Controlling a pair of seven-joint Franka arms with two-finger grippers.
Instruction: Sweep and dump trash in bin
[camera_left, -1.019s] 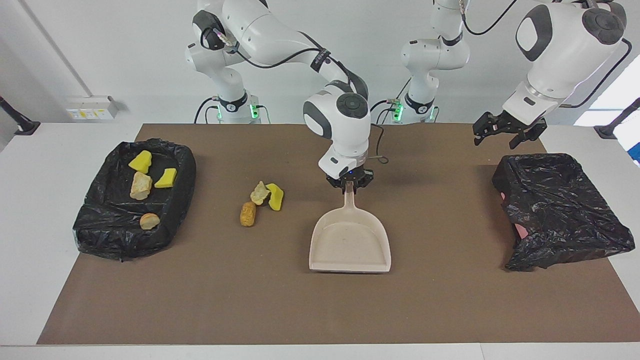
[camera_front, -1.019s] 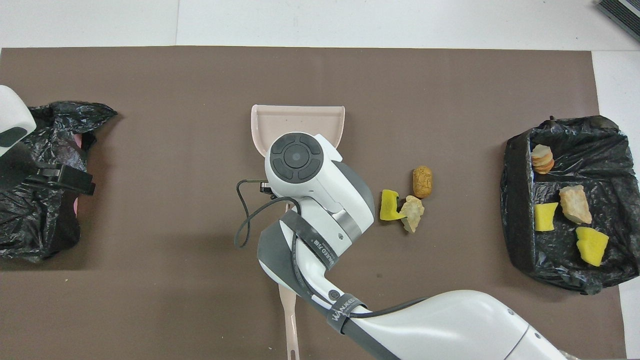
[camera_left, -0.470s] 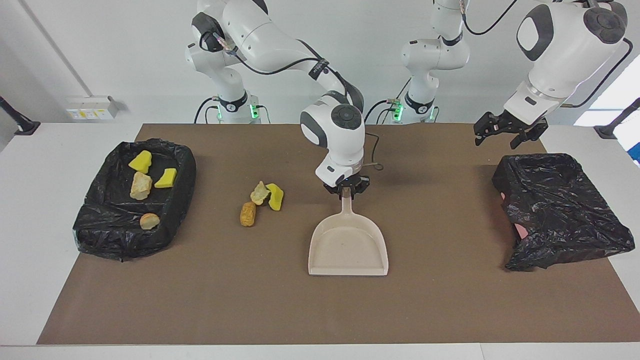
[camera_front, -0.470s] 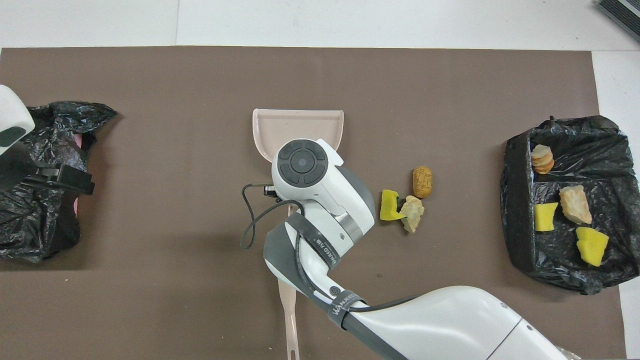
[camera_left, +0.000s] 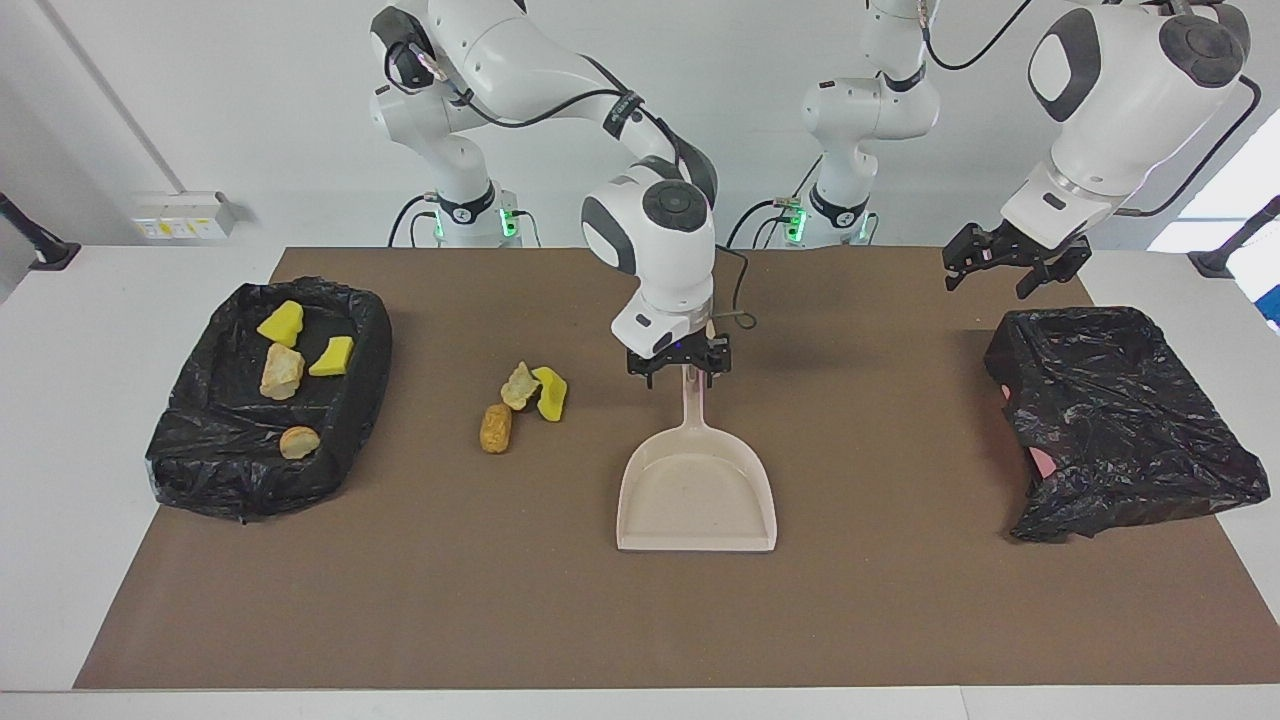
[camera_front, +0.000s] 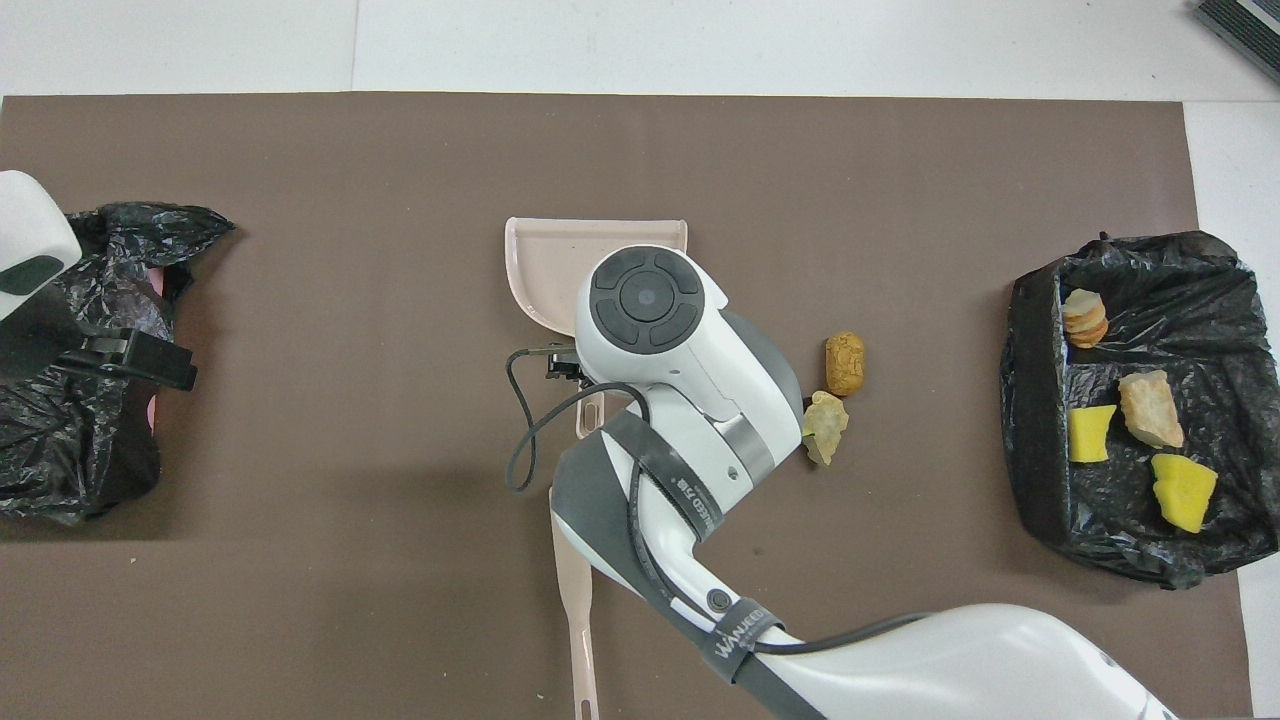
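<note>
Beige dustpan (camera_left: 697, 498) lay flat mid-mat, handle toward the robots. Right gripper (camera_left: 679, 362) hung over the handle's end, fingers spread. Three loose scraps (camera_left: 520, 402) sat beside the pan, toward the lined bin (camera_left: 215, 470) holding four more. Left gripper (camera_left: 1004, 262) waited, open, above the crumpled black bag (camera_left: 1120, 420).

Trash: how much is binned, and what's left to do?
Done: four scraps lie in the bin at the right arm's end. The empty dustpan sits flat mid-table. In hand: nothing; the right hand is open just above the dustpan's handle, and the left hand waits open over the other bag. Left: three scraps beside the dustpan need sweeping and dumping.
</note>
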